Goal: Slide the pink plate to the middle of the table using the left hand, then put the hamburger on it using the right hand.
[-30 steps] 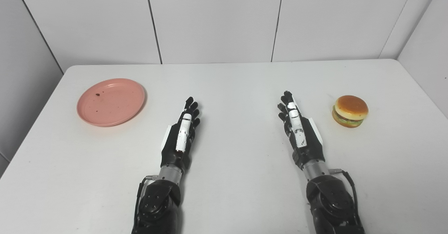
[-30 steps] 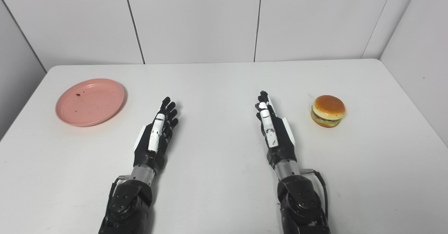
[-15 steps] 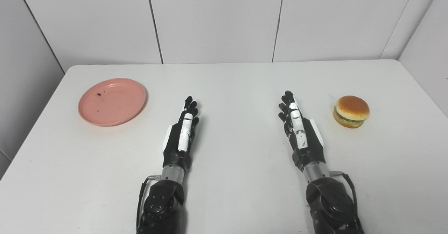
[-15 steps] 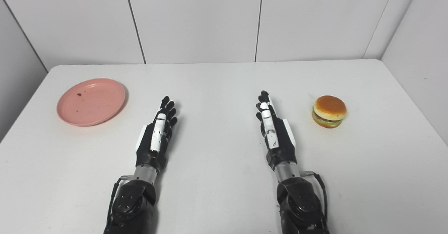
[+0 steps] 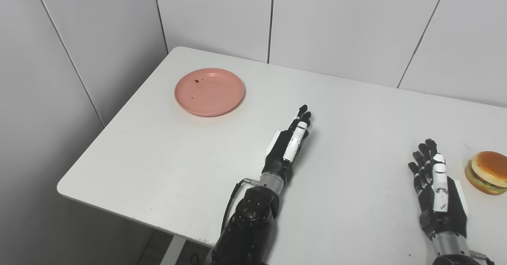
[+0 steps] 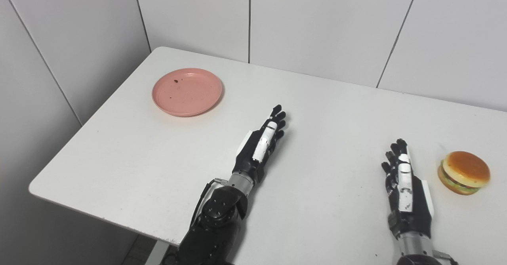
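Observation:
A pink plate (image 5: 209,92) with a few dark specks lies near the far left corner of the white table (image 5: 166,158). My left hand (image 5: 288,146) is open and empty, fingers stretched out flat above the table, to the right of and nearer than the plate. A hamburger (image 5: 487,166) sits at the right edge of the view. My right hand (image 5: 435,189) is open and empty, just left of the hamburger and not touching it.
The table's left edge and near left corner (image 5: 63,185) show, with floor below. White wall panels (image 5: 317,23) stand behind the table and a grey wall (image 5: 47,59) on the left.
The whole picture has shifted: the camera has turned left, so the plate sits nearer the middle and the hamburger at the right edge. Both hands stay open and flat as before.

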{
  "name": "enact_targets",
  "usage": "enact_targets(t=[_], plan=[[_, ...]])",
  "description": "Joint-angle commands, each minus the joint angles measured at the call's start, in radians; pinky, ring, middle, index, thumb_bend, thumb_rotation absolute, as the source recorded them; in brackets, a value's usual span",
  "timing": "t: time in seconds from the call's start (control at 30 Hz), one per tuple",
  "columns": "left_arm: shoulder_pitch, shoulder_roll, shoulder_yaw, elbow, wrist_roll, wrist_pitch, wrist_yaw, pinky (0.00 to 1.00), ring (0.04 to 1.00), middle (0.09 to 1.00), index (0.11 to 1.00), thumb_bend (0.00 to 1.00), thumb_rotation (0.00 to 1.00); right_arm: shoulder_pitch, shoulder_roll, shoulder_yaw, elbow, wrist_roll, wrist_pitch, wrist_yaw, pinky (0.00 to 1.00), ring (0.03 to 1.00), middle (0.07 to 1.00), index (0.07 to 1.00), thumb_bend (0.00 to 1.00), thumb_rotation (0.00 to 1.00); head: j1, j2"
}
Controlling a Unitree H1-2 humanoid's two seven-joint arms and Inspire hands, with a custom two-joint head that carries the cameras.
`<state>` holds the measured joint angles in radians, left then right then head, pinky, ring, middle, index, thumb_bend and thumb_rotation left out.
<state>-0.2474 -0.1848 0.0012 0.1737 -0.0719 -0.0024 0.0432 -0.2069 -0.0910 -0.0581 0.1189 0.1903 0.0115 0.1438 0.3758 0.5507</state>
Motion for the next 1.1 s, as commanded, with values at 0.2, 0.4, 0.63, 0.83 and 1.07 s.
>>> enact_targets(t=[0.2, 0.4, 0.63, 0.83, 1.07], plan=[[-0.122, 0.1, 0.092, -0.15, -0.087, 0.129, -0.007, 0.9, 0.895, 0.885, 0.875, 0.56, 1.0, -0.024, 0.009, -0.005, 0.009, 0.018, -0.062, 0.013, 1.0, 1.0, 1.0, 1.0, 0.52, 0.97, -0.011, -0.004], [-0.181, 0.185, 0.156, -0.138, -0.103, 0.115, -0.004, 0.78, 0.805, 0.802, 0.785, 0.56, 1.0, -0.019, 0.024, -0.001, -0.01, 0.009, -0.055, -0.003, 1.0, 1.0, 1.0, 1.0, 0.5, 0.97, -0.023, -0.009], [-0.269, 0.284, 0.227, -0.072, -0.074, 0.121, 0.056, 0.7, 0.736, 0.734, 0.72, 0.54, 1.0, -0.018, 0.034, 0.0, -0.018, 0.004, -0.042, -0.012, 1.0, 1.0, 1.0, 1.0, 0.51, 0.94, -0.024, -0.02], [-0.341, 0.374, 0.286, 0.065, -0.1, 0.089, 0.053, 0.69, 0.711, 0.707, 0.689, 0.56, 1.0, -0.017, 0.031, 0.003, -0.019, 0.001, -0.046, -0.009, 1.0, 1.0, 1.0, 1.0, 0.5, 0.94, -0.024, -0.024], [-0.413, 0.476, 0.337, 0.269, -0.127, 0.035, 0.038, 0.7, 0.716, 0.695, 0.674, 0.52, 1.0, -0.017, 0.034, 0.001, -0.03, 0.006, -0.032, -0.01, 1.0, 1.0, 1.0, 1.0, 0.53, 0.92, -0.029, -0.022]])
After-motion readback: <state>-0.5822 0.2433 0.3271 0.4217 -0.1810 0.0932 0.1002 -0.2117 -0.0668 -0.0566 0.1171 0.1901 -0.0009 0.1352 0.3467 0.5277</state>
